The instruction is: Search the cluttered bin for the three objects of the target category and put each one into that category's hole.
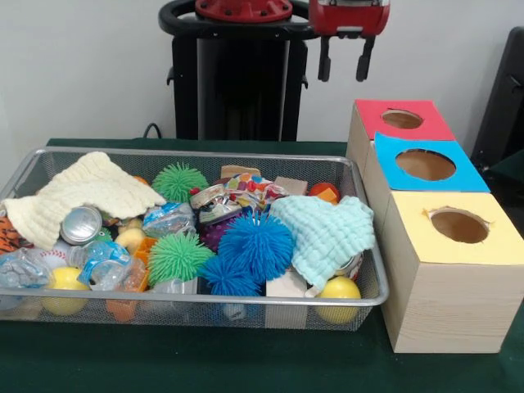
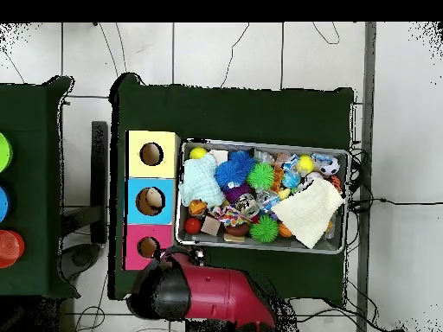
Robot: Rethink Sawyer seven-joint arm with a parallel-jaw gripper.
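Observation:
My gripper [image 1: 344,60] hangs open and empty, high above the far right corner of the wire bin [image 1: 246,301], close to the red box. The bin [image 2: 260,144] is heaped with clutter. It holds two green spiky balls [image 1: 179,255], blue spiky balls [image 1: 255,241], a cream knitted cloth [image 1: 86,192], a mint cloth [image 1: 326,232], yellow balls [image 1: 339,289], a tin can [image 1: 80,224], wooden blocks [image 1: 289,185] and crinkled wrappers. To the right stand three wooden boxes with holes: red [image 1: 401,119], blue [image 1: 425,164] and yellow [image 1: 458,225]. Overhead, something tan shows inside the blue box's hole [image 2: 150,201].
The boxes stand in a row tight against the bin's side, on a dark green tablecloth [image 1: 246,360]. In the overhead view my red arm [image 2: 216,294] lies beside the red box [image 2: 148,247]. A second table at the left edge carries round coloured items [image 2: 7,248].

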